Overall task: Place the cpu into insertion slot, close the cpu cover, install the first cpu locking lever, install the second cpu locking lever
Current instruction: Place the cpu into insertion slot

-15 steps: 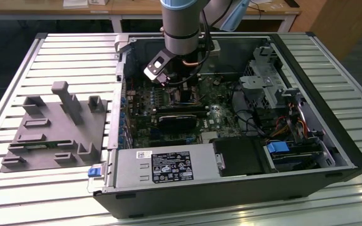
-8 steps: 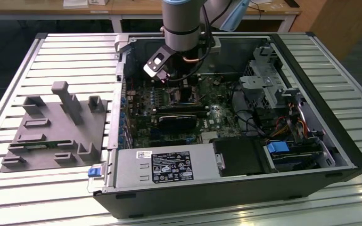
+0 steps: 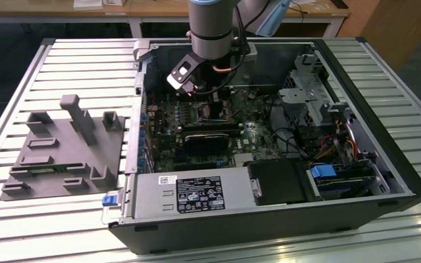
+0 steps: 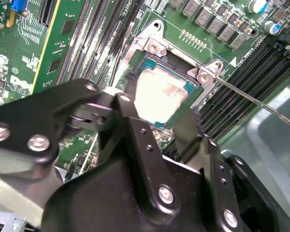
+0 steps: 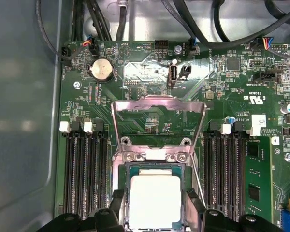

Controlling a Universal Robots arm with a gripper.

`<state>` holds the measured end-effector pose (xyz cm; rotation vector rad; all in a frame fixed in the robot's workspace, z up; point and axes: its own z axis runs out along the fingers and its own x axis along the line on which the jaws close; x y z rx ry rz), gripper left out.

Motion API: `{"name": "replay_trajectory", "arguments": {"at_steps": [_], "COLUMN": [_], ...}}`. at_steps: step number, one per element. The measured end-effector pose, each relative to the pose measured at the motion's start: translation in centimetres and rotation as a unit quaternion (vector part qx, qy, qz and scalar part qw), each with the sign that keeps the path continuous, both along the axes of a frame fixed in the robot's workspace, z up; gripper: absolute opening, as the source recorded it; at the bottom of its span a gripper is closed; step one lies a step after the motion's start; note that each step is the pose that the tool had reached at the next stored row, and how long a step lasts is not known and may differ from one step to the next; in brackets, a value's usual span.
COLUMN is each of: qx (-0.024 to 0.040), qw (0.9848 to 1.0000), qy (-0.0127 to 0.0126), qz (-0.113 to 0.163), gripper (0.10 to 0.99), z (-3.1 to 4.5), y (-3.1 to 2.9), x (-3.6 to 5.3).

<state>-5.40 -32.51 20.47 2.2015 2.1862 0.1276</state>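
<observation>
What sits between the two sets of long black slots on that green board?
In the first wrist view: the insertion slot with the cpu at its centre, and the raised cpu cover.

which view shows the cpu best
The first wrist view: the cpu faces the camera squarely, nearly whole. The second wrist view shows it slanted, partly behind the gripper. In the exterior view it is too small to make out.
</observation>
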Motion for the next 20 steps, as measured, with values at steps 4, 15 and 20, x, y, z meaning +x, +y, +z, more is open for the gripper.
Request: {"name": "replay_trajectory", "arguments": {"at_steps": [4, 15, 20], "qx": [0.0, 0.0, 0.0], "qw": [1.0, 1.0, 1.0], "qy": [0.0, 0.0, 0.0], "qz": [0.0, 0.0, 0.0], "gripper": [0.463, 0.106, 0.106], "z": [0.03, 0.13, 0.05], "y": [0.0, 0.0, -0.05], "x": [0.0, 0.0, 0.0]}}
